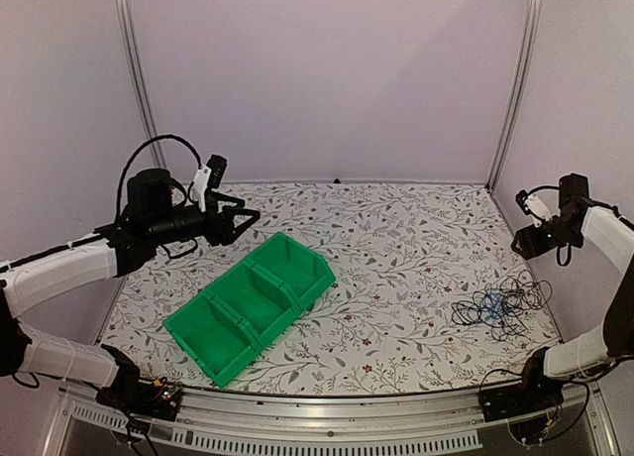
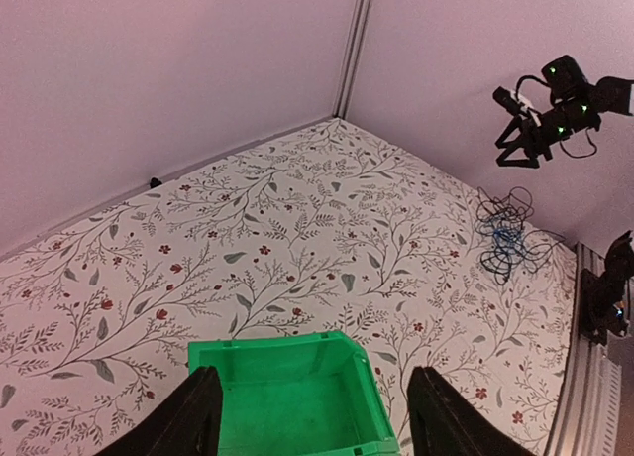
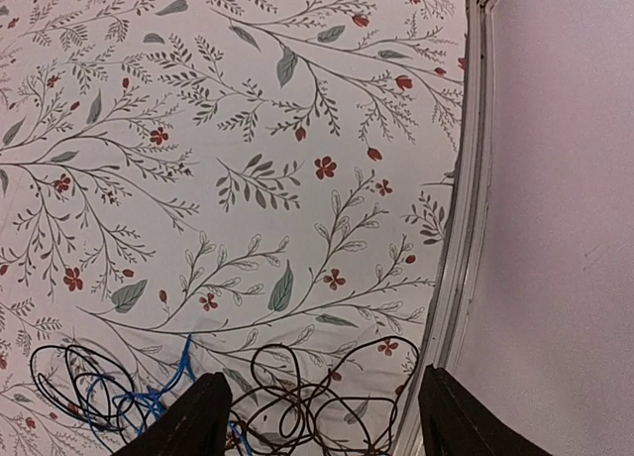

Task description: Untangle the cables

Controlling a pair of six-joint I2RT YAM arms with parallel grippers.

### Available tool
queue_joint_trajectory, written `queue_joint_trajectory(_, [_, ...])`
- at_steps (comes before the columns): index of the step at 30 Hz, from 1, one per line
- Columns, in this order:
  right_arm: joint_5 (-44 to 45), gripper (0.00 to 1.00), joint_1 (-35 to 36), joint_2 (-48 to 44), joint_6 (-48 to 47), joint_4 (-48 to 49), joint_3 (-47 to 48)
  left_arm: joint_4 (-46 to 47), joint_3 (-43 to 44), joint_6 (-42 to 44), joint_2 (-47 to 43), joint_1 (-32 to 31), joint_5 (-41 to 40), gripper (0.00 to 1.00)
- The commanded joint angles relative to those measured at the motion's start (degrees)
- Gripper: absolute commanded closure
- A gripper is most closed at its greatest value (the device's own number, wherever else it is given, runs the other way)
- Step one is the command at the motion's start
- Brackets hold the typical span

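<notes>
The cables (image 1: pixel 498 305) lie in one tangled heap on the floral cloth at the right: thin black loops with a blue one in the middle. In the left wrist view the cables (image 2: pixel 505 233) sit far off to the right. My right gripper (image 1: pixel 523 243) hangs open high above and just behind the heap; its wrist view has the cables (image 3: pixel 297 406) directly below, between its fingers (image 3: pixel 188 421). My left gripper (image 1: pixel 246 223) stands open in the air at the left, above the far end of the green bin, holding nothing.
A green three-compartment bin (image 1: pixel 250 302) lies diagonally left of the table's middle; one compartment (image 2: pixel 297 397) shows under my left fingers. The enclosure's metal frame edge (image 3: pixel 466 208) and wall run close beside the heap on the right.
</notes>
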Motion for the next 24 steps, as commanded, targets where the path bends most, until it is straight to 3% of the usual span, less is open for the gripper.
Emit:
queue_joint_trajectory(1, [7.1, 0.35, -0.8, 4.0, -3.1, -6.4, 1.7, 1.1, 0.7, 0.7, 0.1, -1.8, 3.2, 0.36])
queue_joint_trajectory(11, [22.6, 0.53, -0.9, 10.9, -9.1, -4.3, 1.5, 0.0, 1.3, 1.7, -0.4, -3.5, 2.5, 0.37])
queue_joint_trajectory(24, [25.4, 0.63, -0.9, 18.1, -18.3, 2.9, 0.7, -0.1, 1.3, 1.6, -0.2, -3.9, 1.8, 0.37])
